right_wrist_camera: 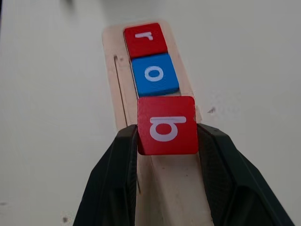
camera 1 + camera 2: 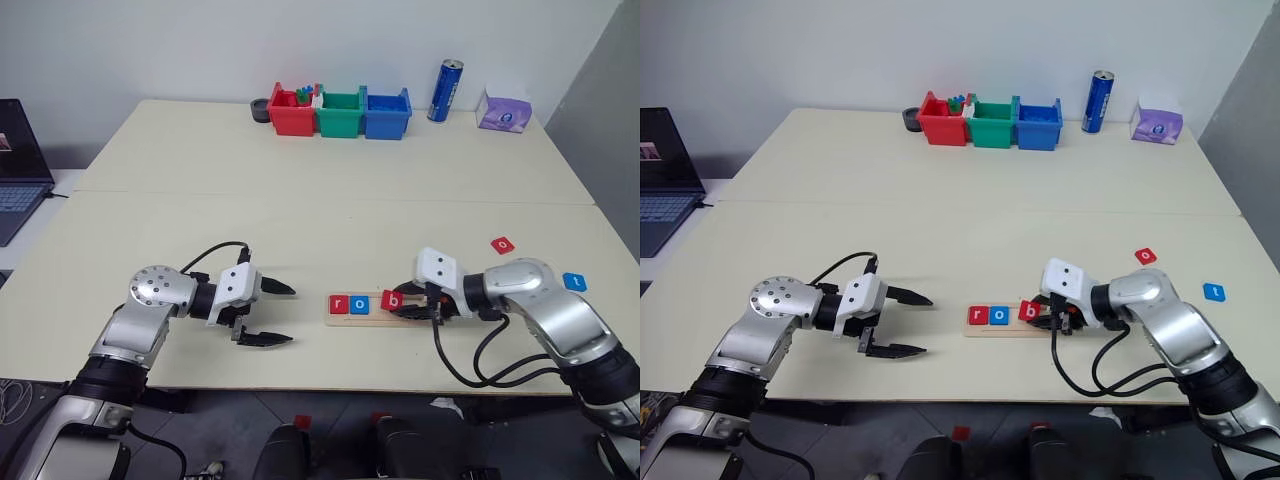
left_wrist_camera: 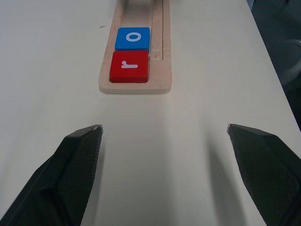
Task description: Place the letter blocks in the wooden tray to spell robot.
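Right gripper (image 1: 167, 141) grips the red "b" block (image 1: 167, 125) by its two side edges, holding it over the wooden tray (image 2: 365, 318), just beside the blue "o" block (image 1: 154, 74). Beyond that sits the red "r" block (image 1: 145, 39), at the tray's end. The tray lies flat near the table's (image 2: 300, 210) front edge, its long axis running left to right across the robot's front. A red "o" tile (image 2: 502, 244) and a blue "t" tile (image 2: 574, 282) lie loose on the table to the right. Left gripper (image 2: 268, 313) hovers with fingers spread wide and empty, pointing toward the tray's left end.
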Robot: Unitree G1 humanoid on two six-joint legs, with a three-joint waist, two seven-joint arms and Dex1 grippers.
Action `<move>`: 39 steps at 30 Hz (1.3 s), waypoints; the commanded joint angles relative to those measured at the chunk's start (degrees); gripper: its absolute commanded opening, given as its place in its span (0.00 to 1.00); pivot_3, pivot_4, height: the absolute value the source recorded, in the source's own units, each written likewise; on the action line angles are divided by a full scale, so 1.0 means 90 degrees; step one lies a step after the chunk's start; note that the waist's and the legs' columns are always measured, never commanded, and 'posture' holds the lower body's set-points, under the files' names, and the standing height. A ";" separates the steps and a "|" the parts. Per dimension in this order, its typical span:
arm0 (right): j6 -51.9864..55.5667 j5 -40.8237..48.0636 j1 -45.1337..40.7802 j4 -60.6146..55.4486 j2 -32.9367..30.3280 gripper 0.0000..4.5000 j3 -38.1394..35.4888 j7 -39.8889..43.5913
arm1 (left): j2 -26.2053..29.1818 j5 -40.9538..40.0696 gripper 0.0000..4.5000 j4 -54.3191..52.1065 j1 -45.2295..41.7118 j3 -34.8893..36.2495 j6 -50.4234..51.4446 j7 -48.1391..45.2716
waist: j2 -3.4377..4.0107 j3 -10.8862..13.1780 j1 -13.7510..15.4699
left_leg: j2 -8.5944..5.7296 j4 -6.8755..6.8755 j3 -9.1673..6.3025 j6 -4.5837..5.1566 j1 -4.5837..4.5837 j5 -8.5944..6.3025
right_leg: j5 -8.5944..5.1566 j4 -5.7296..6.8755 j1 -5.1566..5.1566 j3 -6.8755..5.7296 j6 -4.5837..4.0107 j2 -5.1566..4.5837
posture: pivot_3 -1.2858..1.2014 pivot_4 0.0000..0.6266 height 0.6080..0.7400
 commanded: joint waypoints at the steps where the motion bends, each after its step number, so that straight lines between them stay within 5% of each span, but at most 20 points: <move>1: -0.0119 -0.0215 -0.0276 0.0133 0.0040 0.32 0.0181 0.0137 | 0.0044 -0.0050 1.00 -0.0012 -0.0133 0.0164 -0.0069 0.0051 | 0.0000 0.0000 -0.0002 | 0.0000 0.0000 0.0000 0.0000 0.0000 0.0000 | 0.0000 0.0000 0.0000 0.0000 0.0000 0.0000 | 0.52 0.24 1.00; 26: -0.0382 -0.0607 -0.0606 0.0668 0.0497 0.32 0.0422 0.0427 | 0.0000 -0.0193 1.00 -0.0428 -0.0035 0.0154 0.0215 0.0204 | 0.0001 0.0000 -0.0013 | 0.0002 0.0000 -0.0005 0.0000 -0.0001 0.0000 | 0.0001 0.0004 -0.0002 -0.0007 -0.0002 0.0000 | 0.52 0.24 1.00; 35: -0.0297 -0.0525 -0.0697 0.0640 0.0562 1.00 0.0260 0.0376 | -0.0049 -0.0226 1.00 -0.0463 -0.0007 0.0129 0.0246 0.0237 | 0.0001 0.0000 -0.0014 | 0.0002 -0.0001 -0.0005 0.0000 -0.0001 0.0000 | 0.0001 0.0005 -0.0002 -0.0007 -0.0002 0.0000 | 0.52 0.24 1.00; 39: 0.0097 -0.0237 -0.0637 0.0069 0.0430 1.00 -0.0122 0.0315 | -0.0081 -0.0252 1.00 -0.0451 0.0023 0.0139 0.0216 0.0257 | 0.0003 0.0001 -0.0011 | 0.0002 0.0000 -0.0006 0.0000 -0.0001 0.0000 | 0.0001 0.0005 -0.0002 -0.0007 -0.0002 0.0000 | 0.52 0.24 1.00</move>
